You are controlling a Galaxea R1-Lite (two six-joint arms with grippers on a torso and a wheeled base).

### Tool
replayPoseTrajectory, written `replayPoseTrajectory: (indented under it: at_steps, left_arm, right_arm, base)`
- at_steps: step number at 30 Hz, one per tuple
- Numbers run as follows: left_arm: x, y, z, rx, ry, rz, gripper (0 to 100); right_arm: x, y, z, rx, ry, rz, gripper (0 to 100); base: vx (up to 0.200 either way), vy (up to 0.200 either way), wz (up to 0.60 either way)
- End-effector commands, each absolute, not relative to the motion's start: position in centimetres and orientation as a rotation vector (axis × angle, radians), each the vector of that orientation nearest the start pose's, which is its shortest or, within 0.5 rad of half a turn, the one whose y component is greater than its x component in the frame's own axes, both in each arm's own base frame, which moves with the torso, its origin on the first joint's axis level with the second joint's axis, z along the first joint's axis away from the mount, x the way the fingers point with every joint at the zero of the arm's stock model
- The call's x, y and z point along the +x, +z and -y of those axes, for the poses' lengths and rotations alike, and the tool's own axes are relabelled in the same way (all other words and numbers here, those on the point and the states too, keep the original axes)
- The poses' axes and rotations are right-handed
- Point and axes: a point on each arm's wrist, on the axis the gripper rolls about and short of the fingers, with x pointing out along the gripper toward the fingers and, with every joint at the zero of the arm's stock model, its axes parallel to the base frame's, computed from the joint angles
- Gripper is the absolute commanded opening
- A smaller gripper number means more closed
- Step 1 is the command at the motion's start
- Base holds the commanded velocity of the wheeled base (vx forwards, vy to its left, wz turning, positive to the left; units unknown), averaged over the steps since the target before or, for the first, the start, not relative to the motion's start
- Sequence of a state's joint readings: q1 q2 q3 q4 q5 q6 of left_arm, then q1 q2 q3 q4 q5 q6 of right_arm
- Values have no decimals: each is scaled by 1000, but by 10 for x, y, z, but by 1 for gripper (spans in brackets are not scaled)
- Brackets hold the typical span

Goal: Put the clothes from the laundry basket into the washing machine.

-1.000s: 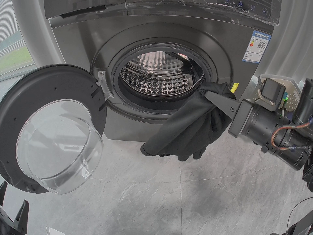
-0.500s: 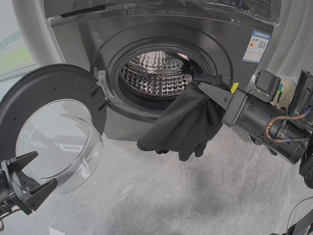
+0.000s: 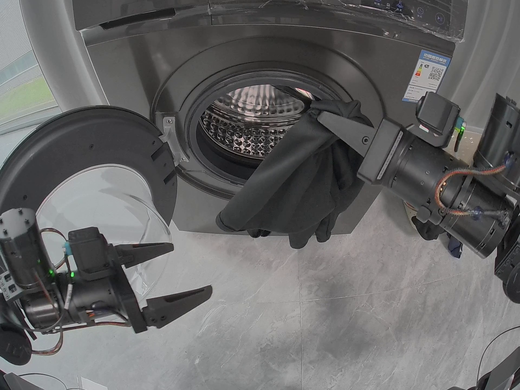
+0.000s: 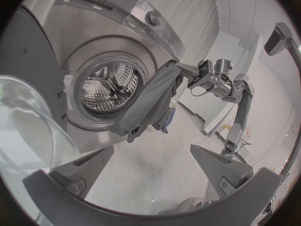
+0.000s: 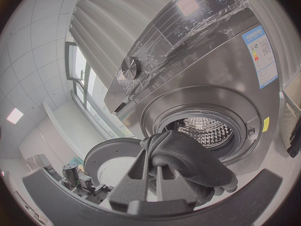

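Observation:
The grey washing machine (image 3: 260, 39) stands ahead with its round door (image 3: 81, 190) swung open to the left and the steel drum (image 3: 254, 120) bare. My right gripper (image 3: 325, 119) is shut on a black garment (image 3: 298, 185) at the right rim of the opening; the cloth hangs down in front of the machine. The right wrist view has the bunched black garment (image 5: 188, 160) pinched in that gripper (image 5: 152, 170), before the drum (image 5: 205, 131). My left gripper (image 3: 184, 274) is open, low at the left by the door glass, with nothing in it. From the left wrist, the garment (image 4: 150, 101) hangs beside the drum (image 4: 106, 88).
Grey tiled floor (image 3: 303, 326) lies in front of the machine. The white laundry basket (image 5: 291, 110) with dark clothes stands to the machine's right, behind my right arm. A blue cloth (image 4: 167, 123) hangs behind the garment. Curtains (image 3: 487, 55) cover the wall behind.
My right gripper has lifted the black garment up and left, from the lower right of the opening to its right rim. My left arm has come into view at the lower left, gripper open.

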State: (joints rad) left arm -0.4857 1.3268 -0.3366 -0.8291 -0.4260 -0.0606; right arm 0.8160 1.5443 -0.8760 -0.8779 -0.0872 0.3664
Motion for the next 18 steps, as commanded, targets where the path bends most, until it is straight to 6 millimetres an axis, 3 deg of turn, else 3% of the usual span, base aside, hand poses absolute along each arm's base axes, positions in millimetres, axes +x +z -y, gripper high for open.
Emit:
replayPoseTrajectory:
  at_steps: [1, 10, 18]
  left_arm:
    - [200, 154, 122, -46, -925, -268, 100]
    - [236, 146, 137, -53, -909, -181, 100]
    - [248, 141, 142, -59, -915, -177, 100]
  right_arm:
    - [192, 271, -204, 441, 761, 53, 0]
    - [185, 266, -205, 433, 778, 35, 0]
    - [184, 264, -207, 430, 784, 30, 0]
  base:
    - [0, 0, 0]
    - [0, 0, 0]
    - [0, 0, 0]
